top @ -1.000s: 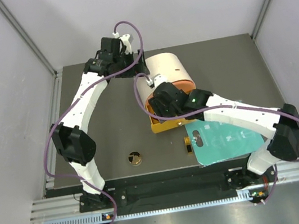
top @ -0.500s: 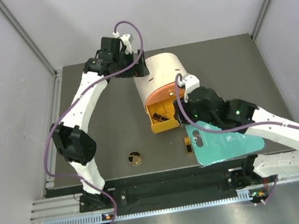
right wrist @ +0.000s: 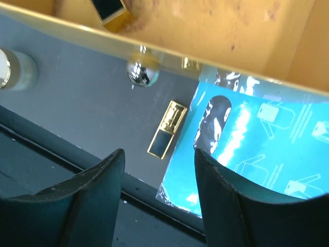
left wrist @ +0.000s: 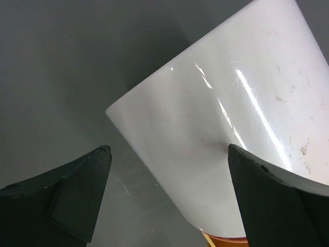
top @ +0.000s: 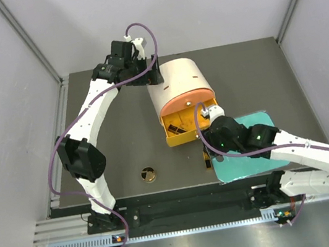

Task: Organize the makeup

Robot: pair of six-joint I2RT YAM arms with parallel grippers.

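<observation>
Both claws apart and empty, right gripper (right wrist: 159,154) over black-and-gold piece (right wrist: 167,128), left gripper (left wrist: 169,170) above box's left edge; risk: a finger lands on teal board (right wrist: 247,144) just beside piece.

The left arm (top: 90,110) and right arm (top: 309,149) were built of white links joined by bulky black joint housings (top: 83,160). Purple cables (top: 138,28) were looped along each arm, ending in small white fittings (top: 137,40) at the wrists. The left gripper (left wrist: 168,154) and right gripper (right wrist: 159,154) were fitted with matte black, wedge-shaped fingers (left wrist: 67,195).
</observation>
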